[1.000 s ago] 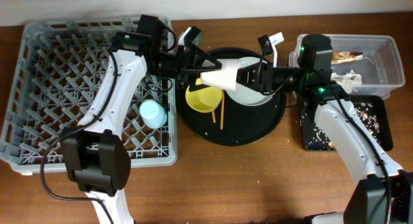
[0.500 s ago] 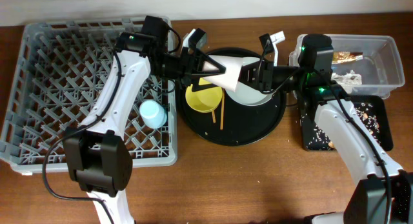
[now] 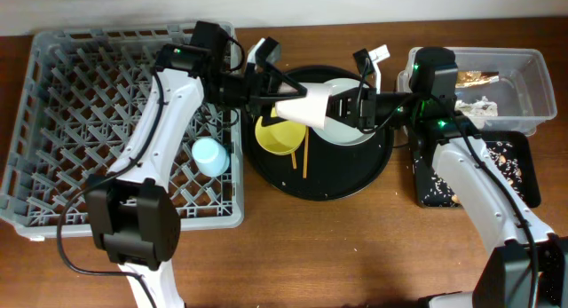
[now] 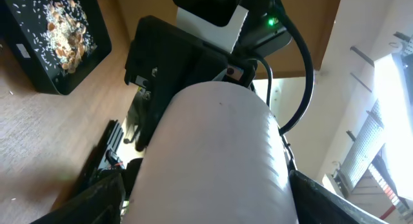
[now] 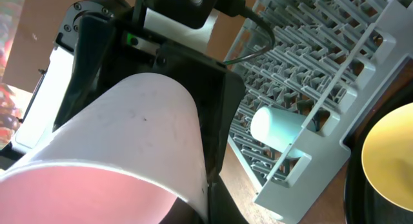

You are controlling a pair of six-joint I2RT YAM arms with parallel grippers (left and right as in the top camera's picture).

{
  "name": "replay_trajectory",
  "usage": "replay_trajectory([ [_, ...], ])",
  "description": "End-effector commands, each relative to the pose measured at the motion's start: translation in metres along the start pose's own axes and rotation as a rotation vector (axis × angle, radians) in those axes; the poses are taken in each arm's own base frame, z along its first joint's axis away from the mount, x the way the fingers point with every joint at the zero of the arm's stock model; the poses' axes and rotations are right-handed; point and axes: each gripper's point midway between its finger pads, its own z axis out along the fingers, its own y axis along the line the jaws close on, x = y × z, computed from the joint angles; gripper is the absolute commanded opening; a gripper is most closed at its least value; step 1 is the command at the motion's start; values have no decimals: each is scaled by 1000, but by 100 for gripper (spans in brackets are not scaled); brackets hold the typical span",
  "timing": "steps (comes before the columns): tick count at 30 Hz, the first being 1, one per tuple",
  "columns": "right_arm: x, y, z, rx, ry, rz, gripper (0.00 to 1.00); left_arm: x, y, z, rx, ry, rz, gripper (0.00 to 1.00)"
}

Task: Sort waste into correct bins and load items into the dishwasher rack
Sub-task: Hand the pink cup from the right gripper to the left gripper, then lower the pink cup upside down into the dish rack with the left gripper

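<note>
My right jaws (image 3: 342, 106) pinch the pink cup (image 3: 306, 106) at its mouth end, holding it on its side in the air above the round black tray (image 3: 355, 179). My left jaws (image 3: 289, 98) straddle the cup's closed end with a finger on either flank. I cannot tell whether they press on it.

The cup's outer wall is pale, almost white, and smooth. The inside, seen from my right wrist, is pink.

Below the cup, the yellow bowl (image 3: 280, 135) stands on the round tray. A thin wooden chopstick (image 3: 304, 157) lies just beside the bowl, and the pale grey-green plate (image 3: 351, 136) lies under my right jaws.

On my left, the grey dishwasher rack (image 3: 80, 122) carries the small blue cup (image 3: 210, 155) among the pegs near the edge facing the tray.

On my right, the clear tub (image 3: 535, 86) holds crumpled white napkins (image 3: 477, 106) and the brown-gold wrapper (image 3: 475, 77). The flat black tray (image 3: 525, 170) just beside it holds crumbly food scraps (image 3: 501, 153). Everything rests on the brown wooden worktop (image 3: 355, 255).
</note>
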Motion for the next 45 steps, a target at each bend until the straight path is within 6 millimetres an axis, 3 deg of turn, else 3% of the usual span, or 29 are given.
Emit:
replay_trajectory([
  [1,6,8,2,-48,37,-33,4,-1,-4,-2,17,-3,14,79],
  [11,6,-3,2,1,22,-31,4,1,-4,2,18,6,13,74],
  [20,-7,5,2,-13,-10,-72,4,1,-4,2,18,7,14,74],
  [29,-6,-11,5,-1,-6,-38,4,3,-4,5,19,14,28,72],
  [33,-6,-10,5,-1,-6,-38,4,3,-4,6,19,16,29,67],
  [37,-6,-11,5,-1,-6,-38,5,3,-4,6,19,16,28,46],
  [38,-6,-11,5,-1,-6,-38,9,3,-4,6,19,16,28,44],
  [40,-6,-11,5,-1,-6,-38,27,3,-4,6,19,16,29,40],
  [42,-6,-11,5,-1,-6,-38,49,2,-4,4,19,12,33,36],
  [44,-8,-12,0,2,-15,-35,80,-2,-3,-3,14,-7,43,34],
  [45,-10,-13,-4,5,-23,-27,87,-5,-3,-9,11,-22,49,33],
])
